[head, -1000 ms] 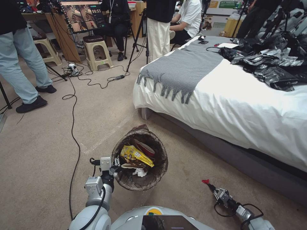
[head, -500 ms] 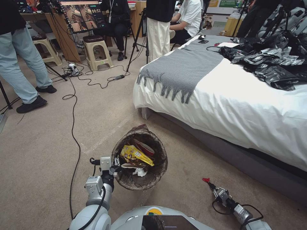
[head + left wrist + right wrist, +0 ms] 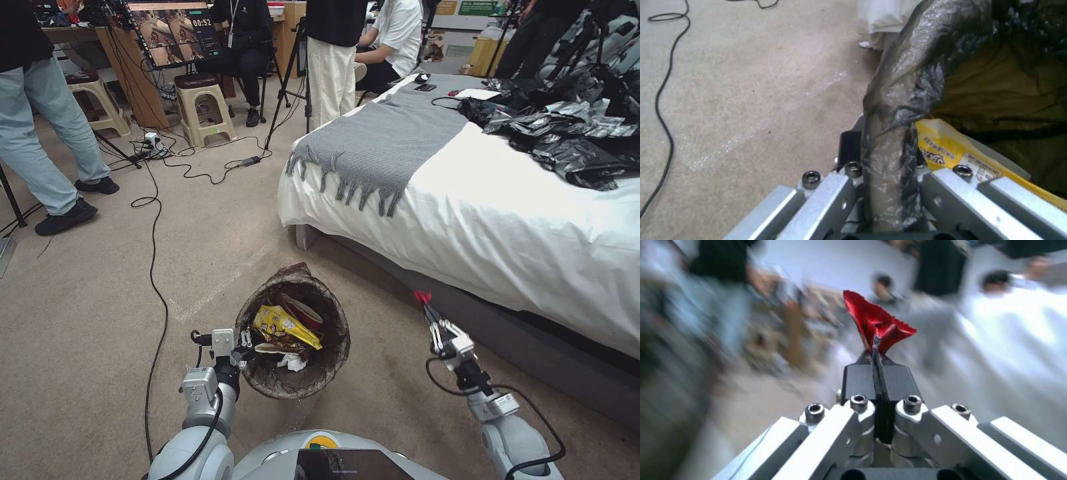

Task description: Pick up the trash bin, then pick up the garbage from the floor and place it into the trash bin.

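The trash bin [image 3: 313, 373], lined with a dark bag, hangs just above the carpet in front of me. My left gripper [image 3: 243, 341] is shut on its near-left rim [image 3: 889, 146], one finger outside and one inside. Inside lie a yellow snack wrapper [image 3: 283, 324], a red-and-white cup [image 3: 303, 309] and a white tissue [image 3: 291, 361]; the yellow wrapper [image 3: 951, 151] also shows beside the rim in the left wrist view. My right gripper [image 3: 425, 307] is raised to the right of the bin, shut on a red scrap [image 3: 421, 296] [image 3: 878, 323] of garbage pointing up.
A bed [image 3: 507, 220] with white sheet, grey throw [image 3: 387, 143] and a heap of black-and-silver foil bags [image 3: 567, 130] fills the right side. Black cables [image 3: 155, 267] trail over the carpet on the left. Stools [image 3: 203, 110], tripods and standing people are at the back.
My right arm has swung up from near the floor, carrying the red scrap higher and toward the bed's edge. The bin and left gripper have stayed put.
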Available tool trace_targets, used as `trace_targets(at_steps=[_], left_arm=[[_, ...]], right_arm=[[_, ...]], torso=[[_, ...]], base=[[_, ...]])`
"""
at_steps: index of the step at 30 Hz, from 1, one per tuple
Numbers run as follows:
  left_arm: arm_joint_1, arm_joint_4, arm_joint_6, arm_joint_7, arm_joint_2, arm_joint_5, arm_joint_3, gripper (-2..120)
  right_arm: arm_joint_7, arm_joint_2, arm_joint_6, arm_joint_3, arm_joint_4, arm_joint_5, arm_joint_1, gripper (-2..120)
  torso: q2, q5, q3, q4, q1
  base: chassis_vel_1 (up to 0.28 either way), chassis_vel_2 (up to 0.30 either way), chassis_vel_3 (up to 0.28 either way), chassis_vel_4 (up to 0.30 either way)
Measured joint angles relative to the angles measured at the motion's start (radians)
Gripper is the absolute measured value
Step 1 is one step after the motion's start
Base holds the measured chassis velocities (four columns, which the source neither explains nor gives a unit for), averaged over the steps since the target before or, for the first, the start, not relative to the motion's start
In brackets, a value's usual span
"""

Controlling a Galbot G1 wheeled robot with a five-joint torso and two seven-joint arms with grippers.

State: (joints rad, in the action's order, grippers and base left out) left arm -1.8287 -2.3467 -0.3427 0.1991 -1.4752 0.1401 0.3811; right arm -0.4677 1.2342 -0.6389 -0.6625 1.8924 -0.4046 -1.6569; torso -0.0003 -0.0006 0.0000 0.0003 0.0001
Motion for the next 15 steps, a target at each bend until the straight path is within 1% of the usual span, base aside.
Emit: trace_targets(at_steps=[1, 2, 3, 5, 6, 8, 9, 11, 12, 15], left_arm=[[0.002, 0.005, 0.000, -0.001, 0.004, -0.004, -0.004, 0], [0.004, 0.008, 0.000, -0.002, 0.006, -0.007, -0.008, 0], [0.004, 0.008, 0.000, -0.002, 0.006, -0.007, -0.008, 0], [0.004, 0.011, 0.000, -0.004, 0.007, -0.011, -0.013, 0], [0.004, 0.011, 0.000, -0.004, 0.007, -0.011, -0.013, 0], [0.005, 0.012, 0.001, -0.005, 0.007, -0.016, -0.017, 0], [0.005, 0.012, 0.001, -0.005, 0.007, -0.016, -0.017, 0], [0.003, 0.013, 0.001, -0.007, 0.006, -0.022, -0.024, 0], [0.003, 0.013, 0.001, -0.007, 0.006, -0.022, -0.024, 0], [0.001, 0.013, 0.002, -0.008, 0.003, -0.029, -0.030, 0]], right_arm=[[-0.068, -0.020, 0.040, 0.042, 0.107, -0.073, -0.027, 0], [-0.117, -0.041, 0.070, 0.072, 0.165, -0.101, -0.034, 0], [-0.117, -0.041, 0.070, 0.072, 0.165, -0.101, -0.034, 0], [-0.181, -0.091, 0.144, 0.140, 0.226, -0.113, -0.024, 0], [-0.181, -0.091, 0.144, 0.140, 0.226, -0.113, -0.024, 0], [-0.189, -0.129, 0.191, 0.206, 0.233, -0.097, 0.009, 0], [-0.189, -0.129, 0.191, 0.206, 0.233, -0.097, 0.009, 0], [-0.178, -0.158, 0.234, 0.273, 0.224, -0.073, 0.042, 0], [-0.178, -0.158, 0.234, 0.273, 0.224, -0.073, 0.042, 0], [-0.159, -0.177, 0.264, 0.340, 0.190, -0.031, 0.076, 0]], torso=[[0.000, 0.0004, 0.000, -0.0005, 0.000], [0.000, 0.0001, 0.000, -0.0006, 0.000], [0.000, 0.0001, 0.000, -0.0006, 0.000], [0.000, 0.0003, 0.000, -0.0005, 0.000], [0.000, 0.0003, 0.000, -0.0005, 0.000], [0.000, 0.0009, 0.000, 0.0000, 0.000], [0.000, 0.0009, 0.000, 0.0000, 0.000], [0.000, 0.0006, 0.000, 0.0000, 0.000], [0.000, 0.0006, 0.000, 0.0000, 0.000], [0.000, 0.0007, 0.000, -0.0003, 0.000]], base=[[0.000, 0.000, 0.000, 0.000], [0.000, 0.000, 0.000, 0.000], [0.000, 0.000, 0.000, 0.000], [0.000, 0.000, 0.000, 0.000], [0.000, 0.000, 0.000, 0.000], [0.000, 0.000, 0.000, 0.000], [0.000, 0.000, 0.000, 0.000], [0.000, 0.000, 0.000, 0.000], [0.000, 0.000, 0.000, 0.000], [0.000, 0.000, 0.000, 0.000]])
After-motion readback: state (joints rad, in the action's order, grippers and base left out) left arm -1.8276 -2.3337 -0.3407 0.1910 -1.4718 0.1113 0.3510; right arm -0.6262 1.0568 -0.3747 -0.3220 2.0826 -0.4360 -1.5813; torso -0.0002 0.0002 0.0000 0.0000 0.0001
